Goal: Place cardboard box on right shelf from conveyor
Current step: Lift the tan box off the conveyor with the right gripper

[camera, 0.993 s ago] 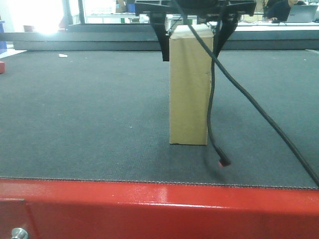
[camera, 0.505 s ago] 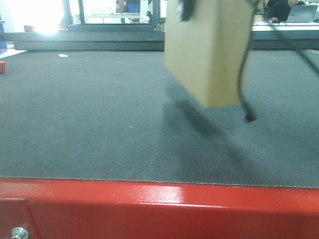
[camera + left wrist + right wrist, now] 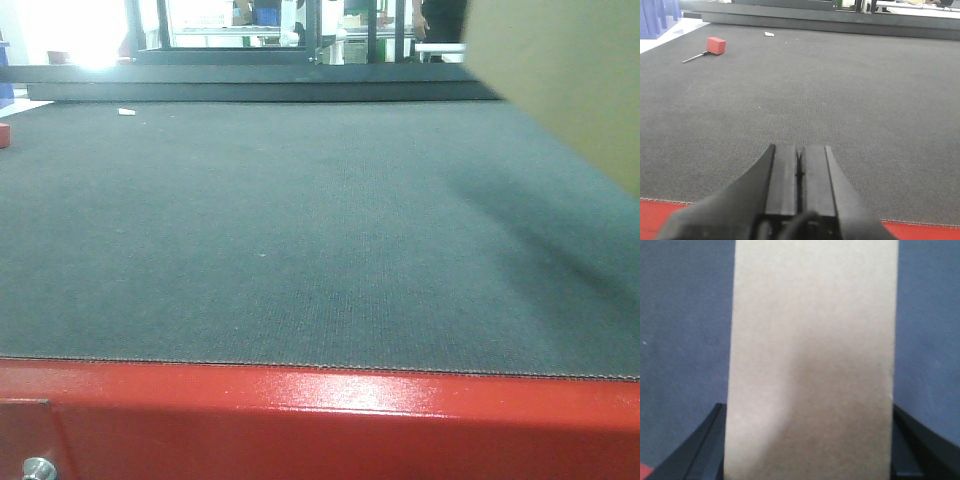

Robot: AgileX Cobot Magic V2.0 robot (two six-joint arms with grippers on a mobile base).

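The tan cardboard box (image 3: pixel 570 80) hangs tilted above the right side of the dark grey conveyor (image 3: pixel 250 230), clear of the belt, clamped on both sides by the right gripper (image 3: pixel 810 437), while the left gripper (image 3: pixel 800 170) hovers low over the conveyor's red front edge, fingers pressed together on nothing.

The dark grey textured conveyor belt (image 3: pixel 250 230) is lying open across its middle. A small red block (image 3: pixel 716 45) is sitting far left, and the plain tan cardboard box (image 3: pixel 570 70) is hanging over the right side.
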